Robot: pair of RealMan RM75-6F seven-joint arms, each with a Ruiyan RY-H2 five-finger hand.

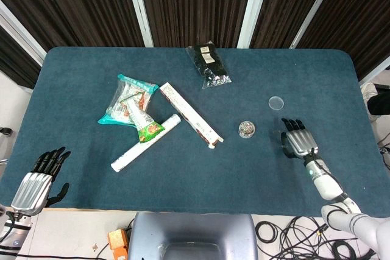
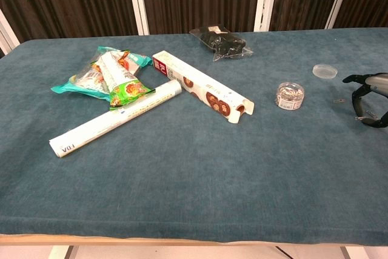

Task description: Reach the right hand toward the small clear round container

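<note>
The small clear round container [image 1: 246,129] [image 2: 290,95], filled with small metallic bits, stands open on the blue table right of centre. Its flat clear lid [image 1: 276,102] [image 2: 325,71] lies apart, farther back and to the right. My right hand [image 1: 297,140] [image 2: 368,100] hovers low over the table to the right of the container, fingers spread, holding nothing, a short gap from it. My left hand [image 1: 38,178] rests open off the table's near left corner and shows only in the head view.
A long cookie box [image 1: 190,114], a white rolled tube [image 1: 145,142], several snack packets [image 1: 130,103] and a dark bag [image 1: 208,65] lie left of and behind the container. Two small clips [image 2: 339,100] lie on the cloth near my right hand.
</note>
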